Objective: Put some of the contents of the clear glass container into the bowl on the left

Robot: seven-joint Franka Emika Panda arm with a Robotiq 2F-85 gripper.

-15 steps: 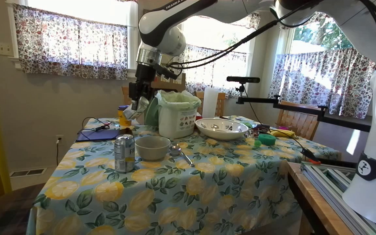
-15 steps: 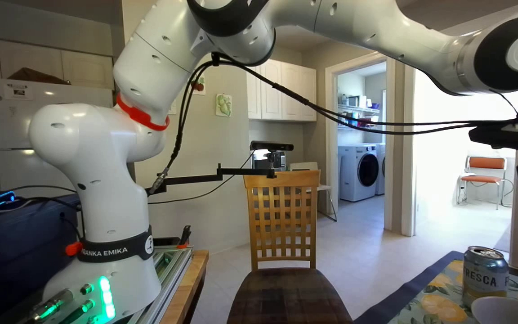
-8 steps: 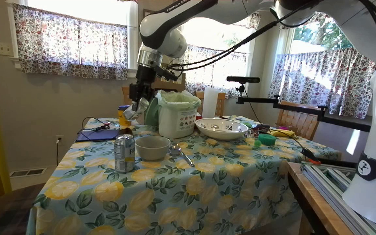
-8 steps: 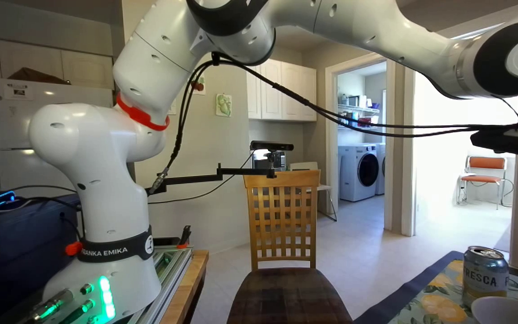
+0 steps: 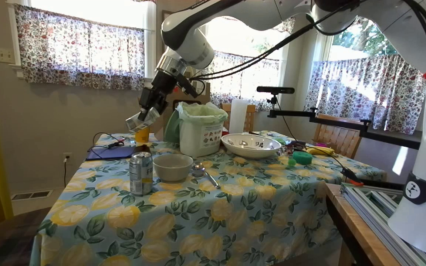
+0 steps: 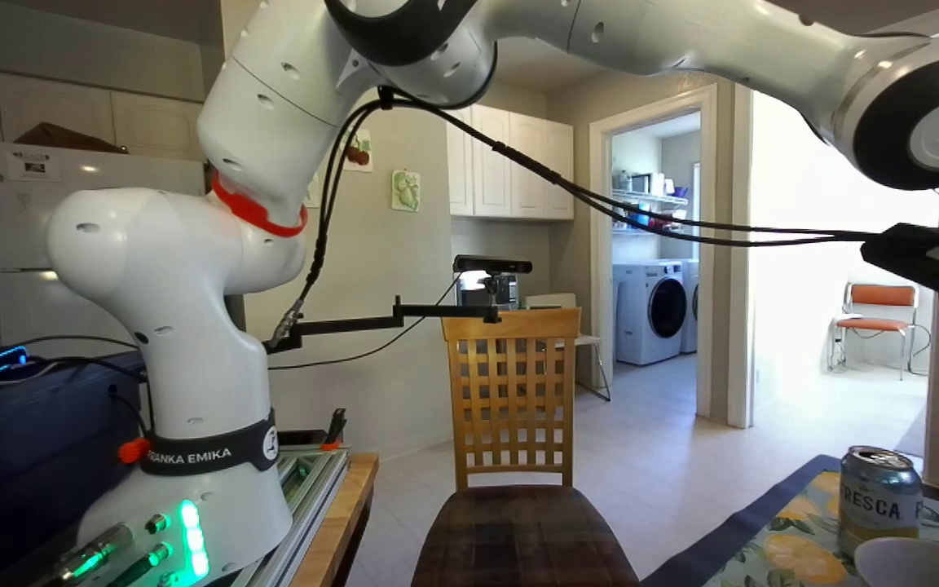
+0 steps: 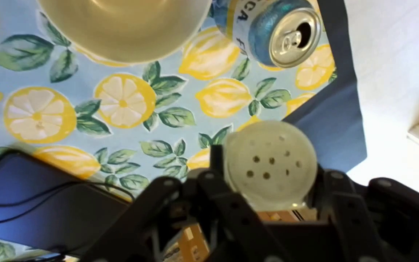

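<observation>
My gripper (image 5: 147, 113) is shut on the clear container (image 5: 134, 123), a small shaker with a holed lid. It holds the container tilted in the air above the table, behind and left of the grey bowl in an exterior view. In the wrist view the container's round holed lid (image 7: 269, 160) faces the camera between the fingers. Its contents cannot be made out. The grey bowl (image 5: 173, 169) stands upright on the table; it also shows in the wrist view (image 7: 126, 36) and at the lower right edge of an exterior view (image 6: 922, 562). A white patterned bowl (image 5: 252, 147) stands further right.
A Fresca can (image 5: 141, 175) stands beside the grey bowl, also in the wrist view (image 7: 293, 38). A spoon (image 5: 210, 177) lies on its other side. A lined bin (image 5: 200, 135), a yellow cup (image 5: 142, 135) and a dark flat device (image 5: 110, 153) stand or lie behind.
My gripper has swung left in an exterior view and tilted further, carrying the container with it. The container now lies at a flatter angle. The bowls and can have not moved.
</observation>
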